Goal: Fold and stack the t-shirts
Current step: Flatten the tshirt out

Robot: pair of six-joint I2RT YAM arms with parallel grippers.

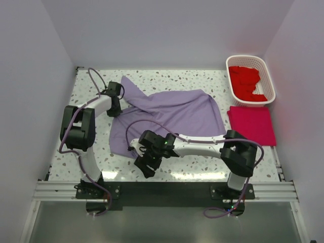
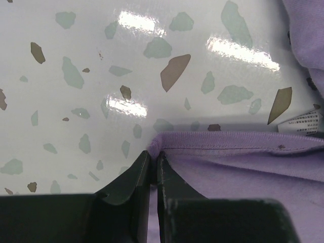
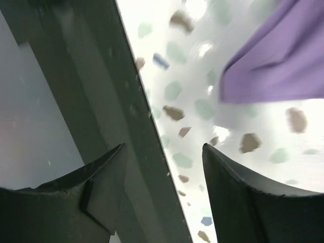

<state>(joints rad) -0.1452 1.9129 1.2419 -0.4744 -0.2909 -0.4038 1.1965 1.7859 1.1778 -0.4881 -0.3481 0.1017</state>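
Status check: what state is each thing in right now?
purple shirt: rumpled, unfolded, on the table
pink shirt: folded flat beside the basket
red shirts: heaped in the basket
left tool: shut on the purple shirt's edge
right tool: open, empty

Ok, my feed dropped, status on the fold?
Left end effector shut on lavender shirt hem. Right end effector open, empty. Folded pink shirt at right; red shirts in basket. Right arm over lavender shirt's near edge.

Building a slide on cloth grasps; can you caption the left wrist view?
Left gripper pinching the hem of the lavender t-shirt on a speckled table.
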